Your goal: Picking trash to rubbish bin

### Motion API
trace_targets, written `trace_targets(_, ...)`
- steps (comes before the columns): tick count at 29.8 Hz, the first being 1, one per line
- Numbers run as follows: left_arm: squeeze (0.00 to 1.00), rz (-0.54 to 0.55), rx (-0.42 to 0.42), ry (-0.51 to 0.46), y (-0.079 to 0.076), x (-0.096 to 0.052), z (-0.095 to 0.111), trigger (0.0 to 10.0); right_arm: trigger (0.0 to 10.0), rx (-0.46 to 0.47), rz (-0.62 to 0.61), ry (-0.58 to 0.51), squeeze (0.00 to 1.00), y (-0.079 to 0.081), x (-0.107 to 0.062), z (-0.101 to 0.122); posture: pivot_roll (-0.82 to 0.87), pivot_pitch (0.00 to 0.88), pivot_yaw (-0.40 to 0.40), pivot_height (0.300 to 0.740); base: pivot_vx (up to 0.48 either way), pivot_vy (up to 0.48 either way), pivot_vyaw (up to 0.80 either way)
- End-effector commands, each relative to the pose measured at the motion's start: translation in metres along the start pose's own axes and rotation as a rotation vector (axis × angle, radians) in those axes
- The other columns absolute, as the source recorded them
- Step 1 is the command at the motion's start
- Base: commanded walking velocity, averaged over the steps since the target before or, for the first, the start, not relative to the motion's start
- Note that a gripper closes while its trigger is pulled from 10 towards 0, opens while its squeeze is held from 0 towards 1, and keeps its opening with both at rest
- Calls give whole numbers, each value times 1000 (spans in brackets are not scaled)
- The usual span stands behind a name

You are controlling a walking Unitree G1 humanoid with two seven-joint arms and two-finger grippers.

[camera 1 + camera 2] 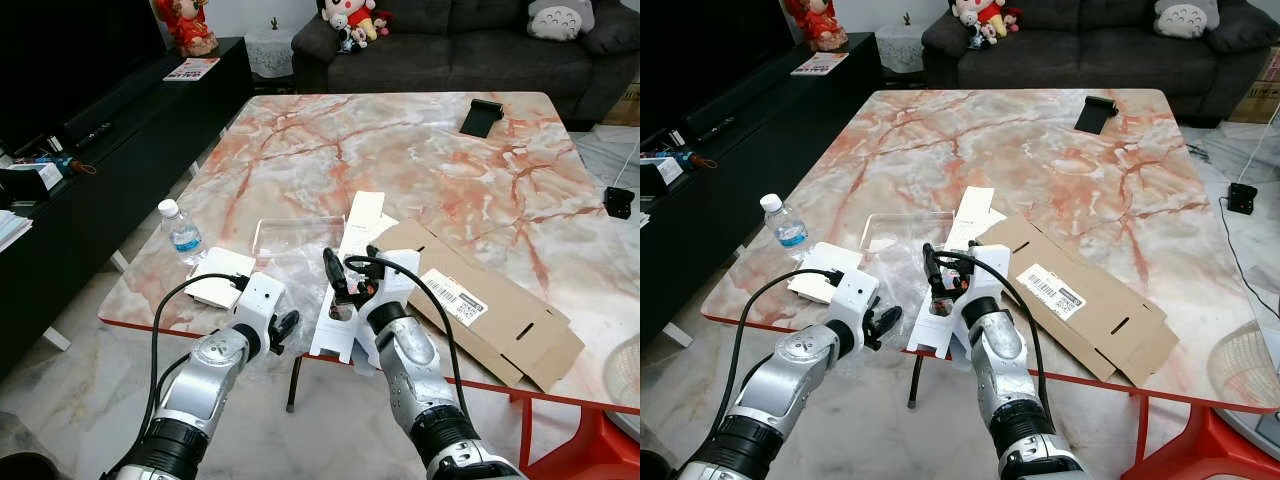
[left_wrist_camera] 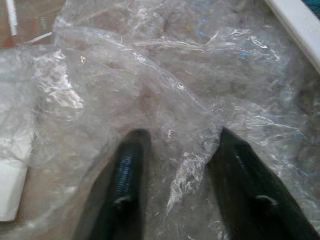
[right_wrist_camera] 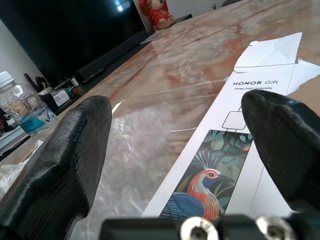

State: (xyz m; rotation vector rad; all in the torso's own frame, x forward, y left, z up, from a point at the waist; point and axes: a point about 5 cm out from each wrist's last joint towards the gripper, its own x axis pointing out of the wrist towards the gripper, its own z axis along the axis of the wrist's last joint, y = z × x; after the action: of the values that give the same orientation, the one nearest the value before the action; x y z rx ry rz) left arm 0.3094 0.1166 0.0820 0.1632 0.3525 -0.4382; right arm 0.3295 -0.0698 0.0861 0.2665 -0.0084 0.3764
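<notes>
The left gripper [image 2: 177,165] hung low over the crumpled clear plastic wrap [image 2: 150,90] at the near edge of the marble table [image 1: 400,150], its 2 black fingers [image 2: 125,190] spread with a ridge of the film between them; whether the tips pressed the film could not be told. From the head camera the wrap was hard to make out against the marble, and the gripper's body hid much of it.

The right gripper [image 1: 350,272] stood just above the long white printed box [image 1: 952,290], its fingers [image 3: 70,165] wide apart and holding nothing. The arm covered part of that box.

A flattened brown cardboard box [image 1: 480,300] lay beside it, touching or overlapping the white one. A small water bottle [image 1: 182,232] stood at the table's left edge, near a white packet [image 1: 215,275] partly hidden behind the left wrist. A dark phone-like object [image 1: 481,117] lay far across the table.
</notes>
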Motion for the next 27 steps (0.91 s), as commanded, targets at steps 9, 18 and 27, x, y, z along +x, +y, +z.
trace_targets(9, 0, 190, -28, -258, 21, -13, 29, 1922, 10000, 8, 38, -7, 0, 12, 7, 3, 75, 26, 96, 740, 0, 0, 0)
trace_targets(18, 0, 287, -60, -421, 31, -23, 48, 10000, 10000, 9, 46, -14, 0, 14, 8, 4, 72, 10, 98, 740, 0, 0, 0)
trace_targets(27, 0, 328, -27, -544, 32, -24, 67, 10000, 10000, 17, 32, -54, 0, 14, 10, 9, 66, 0, 110, 740, 0, 0, 0)
